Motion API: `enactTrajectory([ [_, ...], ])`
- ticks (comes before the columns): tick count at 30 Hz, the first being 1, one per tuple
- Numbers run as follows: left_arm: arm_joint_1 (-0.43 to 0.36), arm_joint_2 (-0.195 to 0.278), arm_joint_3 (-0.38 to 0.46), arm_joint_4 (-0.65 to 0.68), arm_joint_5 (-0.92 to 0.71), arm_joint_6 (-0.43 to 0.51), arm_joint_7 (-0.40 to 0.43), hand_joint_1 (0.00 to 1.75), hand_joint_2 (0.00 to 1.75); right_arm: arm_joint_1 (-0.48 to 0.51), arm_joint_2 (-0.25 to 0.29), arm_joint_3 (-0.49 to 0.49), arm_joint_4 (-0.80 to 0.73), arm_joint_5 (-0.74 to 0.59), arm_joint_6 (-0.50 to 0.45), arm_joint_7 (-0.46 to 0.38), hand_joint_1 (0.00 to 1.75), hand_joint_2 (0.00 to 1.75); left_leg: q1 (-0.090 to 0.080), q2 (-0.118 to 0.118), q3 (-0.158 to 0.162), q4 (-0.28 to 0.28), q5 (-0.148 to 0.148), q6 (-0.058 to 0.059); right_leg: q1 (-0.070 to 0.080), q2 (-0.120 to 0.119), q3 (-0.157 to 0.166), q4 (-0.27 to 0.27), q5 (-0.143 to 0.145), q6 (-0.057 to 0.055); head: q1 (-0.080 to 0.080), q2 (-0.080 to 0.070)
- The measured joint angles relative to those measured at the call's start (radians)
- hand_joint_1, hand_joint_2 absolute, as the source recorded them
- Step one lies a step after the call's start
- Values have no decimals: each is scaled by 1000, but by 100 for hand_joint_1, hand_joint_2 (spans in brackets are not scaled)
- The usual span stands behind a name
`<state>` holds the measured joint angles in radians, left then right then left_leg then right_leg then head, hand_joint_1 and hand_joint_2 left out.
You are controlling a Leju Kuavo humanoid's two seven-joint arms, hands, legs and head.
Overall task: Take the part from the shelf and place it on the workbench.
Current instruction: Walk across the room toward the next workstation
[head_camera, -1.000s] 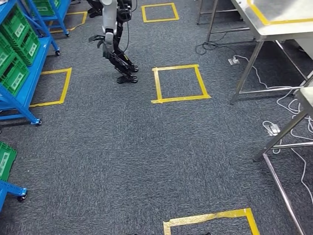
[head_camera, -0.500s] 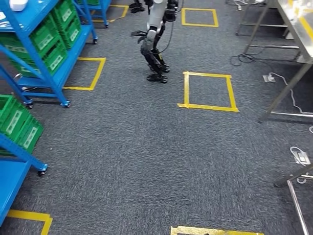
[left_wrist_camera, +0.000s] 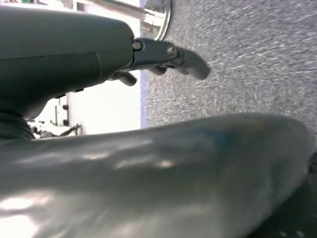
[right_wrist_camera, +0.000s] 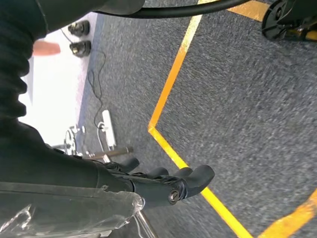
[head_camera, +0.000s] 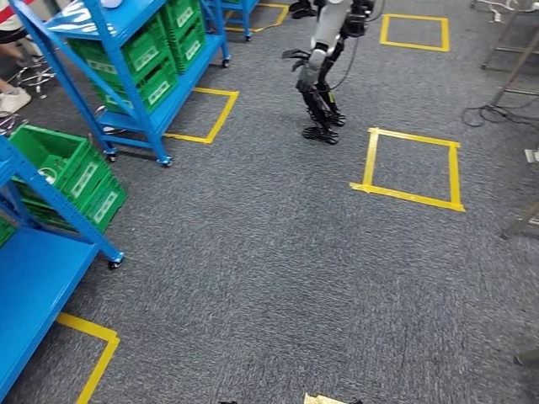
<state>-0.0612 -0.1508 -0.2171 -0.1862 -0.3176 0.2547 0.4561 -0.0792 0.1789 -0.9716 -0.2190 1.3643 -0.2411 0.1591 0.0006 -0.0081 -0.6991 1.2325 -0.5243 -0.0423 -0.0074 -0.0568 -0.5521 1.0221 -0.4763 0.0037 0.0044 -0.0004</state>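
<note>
Blue shelving (head_camera: 147, 114) with green bins (head_camera: 156, 55) stands at the upper left of the head view. A nearer blue shelf (head_camera: 34, 282) with more green bins (head_camera: 73, 172) fills the left edge. I cannot pick out the part among them. My left hand (left_wrist_camera: 157, 53) hangs beside my body over grey carpet, its fingers stretched out and holding nothing. My right hand (right_wrist_camera: 164, 182) also hangs over the carpet, fingers extended and empty, above a line of yellow tape (right_wrist_camera: 176, 74).
Another humanoid robot (head_camera: 321, 71) stands on the carpet ahead, beside a yellow taped square (head_camera: 410, 164). A second taped square (head_camera: 206, 118) lies by the far shelf. A metal bench leg (head_camera: 521, 223) shows at the right edge. A person's foot (head_camera: 13, 99) is at the upper left.
The whole head view has swung left: the shelves and green bins have come in on the left, and the metal benches have slid out on the right.
</note>
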Motion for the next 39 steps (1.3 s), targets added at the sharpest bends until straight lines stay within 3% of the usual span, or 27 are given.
enactTrajectory([
  [2,-1,0,-1,0,-10,0,0,0,0,-2,0,0,0,0,0,0,0,175,-3,43,74,-130,61,4,3,-23,5,1,-4,6,-1,0],
  [4,-5,0,-1,0,-15,-1,0,0,0,-2,0,0,0,1,0,0,0,175,-7,81,121,-222,83,14,10,-43,6,4,-10,16,-2,0],
  [5,-6,0,-1,0,-16,-1,0,0,0,-2,0,0,0,1,0,0,0,175,-9,84,126,-236,81,18,14,-54,8,3,-13,20,-1,0],
  [7,-3,0,-1,0,-16,0,0,0,0,-7,0,0,0,2,-1,1,0,175,-6,60,125,-241,82,30,14,-64,16,2,-17,31,1,0],
  [9,-1,0,-1,0,-13,2,0,0,0,-8,0,0,0,1,-1,1,0,175,-1,37,127,-245,86,40,9,-17,1,44,-46,43,5,0],
  [11,-2,0,-1,0,-11,3,0,0,0,-4,0,0,0,1,-1,1,0,175,2,13,126,-246,88,48,5,39,-55,162,-106,51,10,0],
  [13,-2,-1,-1,0,-7,4,0,0,0,0,0,0,0,0,-1,1,0,175,3,-17,126,-245,88,50,4,52,-113,274,-144,53,11,0],
  [14,-2,-1,-1,0,-5,6,0,0,0,1,0,0,0,0,-1,1,0,175,3,-32,126,-245,89,49,3,53,-121,284,-136,54,12,0],
  [16,-1,-1,-1,0,0,9,-1,0,0,1,0,0,0,0,-1,1,0,175,7,-65,128,-244,90,45,-2,67,-82,192,-70,55,12,0],
  [17,-2,0,0,0,2,10,-1,0,0,1,0,0,0,0,-1,1,0,175,8,-79,128,-242,90,39,-7,92,-51,123,-39,57,13,0],
  [18,-2,0,0,0,3,11,-2,0,0,0,0,0,1,0,-1,1,0,175,8,-94,125,-239,90,33,-12,116,-25,66,-19,56,14,0],
  [20,-2,0,0,0,3,13,-2,0,0,-1,1,0,1,0,-1,1,0,175,9,-117,118,-238,94,18,-15,144,-2,18,-12,48,16,0],
  [22,1,1,0,0,5,15,-4,0,0,-3,1,0,2,0,-1,1,0,175,13,-129,112,-242,101,4,-12,124,0,16,-8,32,17,0],
  [24,2,1,1,1,7,18,-7,0,0,-4,1,0,2,-1,-1,1,0,175,10,-86,97,-216,82,-5,-11,100,0,14,-4,18,11,0],
  [26,-1,1,1,1,9,21,-9,0,0,-1,1,0,2,-2,-2,1,0,175,6,-25,46,-110,21,-9,-7,71,-1,12,-4,7,5,0],
  [28,-2,0,2,1,12,24,-12,0,0,3,1,0,2,-4,-2,1,0,175,6,-8,-13,14,-30,-10,-2,38,-2,12,-6,2,3,0],
  [29,-1,0,2,1,12,24,-13,0,0,3,0,0,2,-4,-2,1,0,175,6,-6,-23,38,-30,-9,0,23,-2,12,-6,1,3,0],
  [30,0,0,2,1,12,25,-14,0,0,3,0,0,2,-4,-2,2,0,175,6,-4,-14,24,-12,-6,2,9,-1,12,-7,1,3,0],
  [31,0,0,2,1,12,26,-14,0,0,2,0,0,2,-5,-2,2,0,175,4,5,15,-26,19,-2,3,-4,1,12,-8,1,3,0],
  [33,-1,0,3,1,12,28,-14,0,0,0,0,0,2,-5,-2,1,0,175,-6,55,89,-159,72,11,8,-26,5,14,-13,5,2,0],
  [35,-5,0,3,1,12,31,-14,0,0,-1,0,0,2,-6,-2,1,0,175,-15,89,124,-231,84,22,14,-48,9,13,-18,13,2,0],
  [37,-5,0,3,1,12,34,-14,0,0,-3,0,0,2,-7,-2,1,0,175,-14,69,124,-240,84,29,17,-72,15,9,-22,22,3,0],
  [39,-1,0,4,1,12,37,-14,0,0,-6,0,0,2,-7,-2,1,0,175,-8,44,126,-246,88,37,14,-43,10,31,-41,33,6,0],
])
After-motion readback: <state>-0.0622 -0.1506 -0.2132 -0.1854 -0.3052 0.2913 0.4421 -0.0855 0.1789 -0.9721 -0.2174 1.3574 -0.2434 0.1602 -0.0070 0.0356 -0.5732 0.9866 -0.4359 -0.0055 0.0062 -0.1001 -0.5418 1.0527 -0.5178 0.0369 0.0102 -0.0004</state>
